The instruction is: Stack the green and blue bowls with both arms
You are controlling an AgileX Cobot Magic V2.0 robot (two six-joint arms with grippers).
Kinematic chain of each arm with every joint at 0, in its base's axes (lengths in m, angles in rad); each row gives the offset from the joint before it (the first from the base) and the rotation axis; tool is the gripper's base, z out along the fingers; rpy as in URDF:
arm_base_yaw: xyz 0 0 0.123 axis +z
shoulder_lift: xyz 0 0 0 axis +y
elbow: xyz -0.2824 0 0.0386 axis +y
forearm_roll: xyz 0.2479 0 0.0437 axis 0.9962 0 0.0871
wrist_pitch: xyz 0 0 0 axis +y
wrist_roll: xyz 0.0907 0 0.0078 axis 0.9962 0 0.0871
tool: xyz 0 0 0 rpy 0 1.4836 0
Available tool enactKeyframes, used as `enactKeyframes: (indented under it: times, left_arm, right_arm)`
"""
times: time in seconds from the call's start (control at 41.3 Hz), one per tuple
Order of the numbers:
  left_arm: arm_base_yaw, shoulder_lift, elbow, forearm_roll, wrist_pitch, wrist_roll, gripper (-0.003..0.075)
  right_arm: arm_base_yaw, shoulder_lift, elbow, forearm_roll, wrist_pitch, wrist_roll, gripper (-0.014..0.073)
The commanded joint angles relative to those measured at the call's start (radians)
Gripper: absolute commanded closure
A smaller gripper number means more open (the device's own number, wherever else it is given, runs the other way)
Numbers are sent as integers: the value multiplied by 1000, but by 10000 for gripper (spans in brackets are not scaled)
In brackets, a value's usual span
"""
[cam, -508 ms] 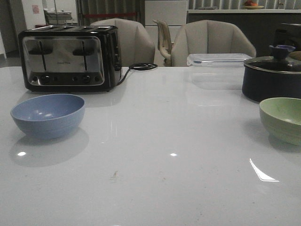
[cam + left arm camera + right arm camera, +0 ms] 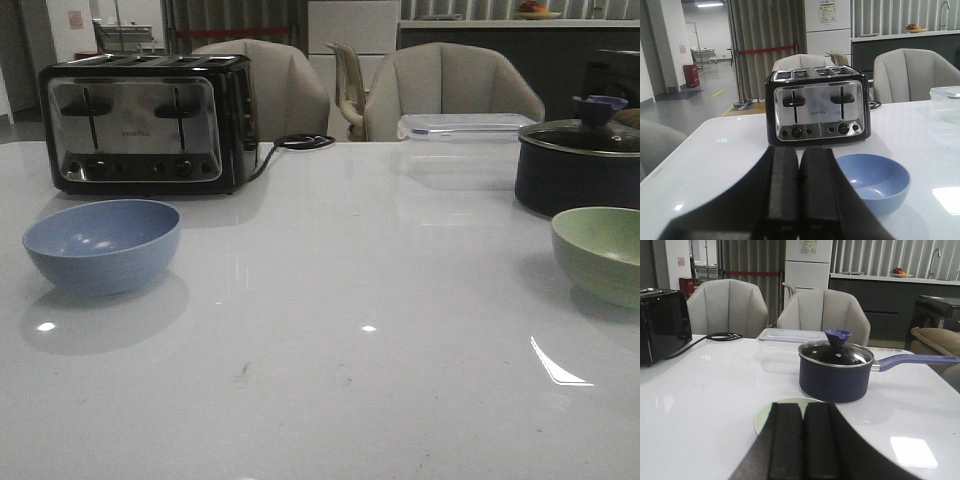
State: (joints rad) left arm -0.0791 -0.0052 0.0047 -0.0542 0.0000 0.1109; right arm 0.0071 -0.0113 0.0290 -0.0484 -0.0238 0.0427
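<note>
left gripper [image 2: 799,200]: fingers pressed together, nothing held; off-frame in front view
blue bowl [image 2: 875,181]: ahead at about 1 o'clock from left fingers, apart; front view, table [image 2: 330,300] at 9 o'clock, before toaster [image 2: 150,122]
right gripper [image 2: 803,440]: fingers together, empty
green bowl [image 2: 603,254]: just beyond right fingertips, 12 o'clock, mostly hidden; front view 3 o'clock, rim cut by frame edge, pot [image 2: 578,160] behind
nearer arm: left for blue, right for green
bowls: well apart, round, no long axis

Two bowls: one blue bowl [image 2: 102,244], one green bowl [image 2: 598,254]. One toaster [image 2: 147,122], one lidded saucepan [image 2: 577,162], one clear container [image 2: 463,127], several chairs [image 2: 450,90].
</note>
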Motion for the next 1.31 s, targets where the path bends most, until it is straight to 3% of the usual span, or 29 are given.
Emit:
enactKeyframes:
  times: [0.0, 0.194, 0.339, 0.435, 0.532, 0.798, 1.016, 1.282]
  left_arm:
    - [-6, -16, 6, -6, -95, -6, 622]
    - [-6, -16, 6, -6, -100, -6, 622]
    - [-6, -16, 2, -6, -190, -6, 622]
    - [-6, -16, -32, -6, -251, -6, 622]
    - [-6, -14, -111, -6, -221, -6, 622]
    - [-6, 10, -423, -6, 57, -6, 622]
    - [-6, 156, -635, -6, 249, -6, 622]
    - [-6, 360, -712, -6, 472, -6, 622]
  right_arm:
    - [-5, -18, -6, -13, -95, -5, 554]
    - [-5, -18, -6, -13, -100, -5, 554]
    - [-5, -18, -21, -13, -143, -5, 554]
    - [-5, -18, -83, -13, -131, -5, 554]
    - [-5, -18, -174, -13, -58, -5, 554]
    - [-5, 104, -470, -13, 246, -5, 554]
    - [-5, 298, -673, -13, 446, -5, 554]
    - [-5, 522, -721, -13, 565, -5, 554]
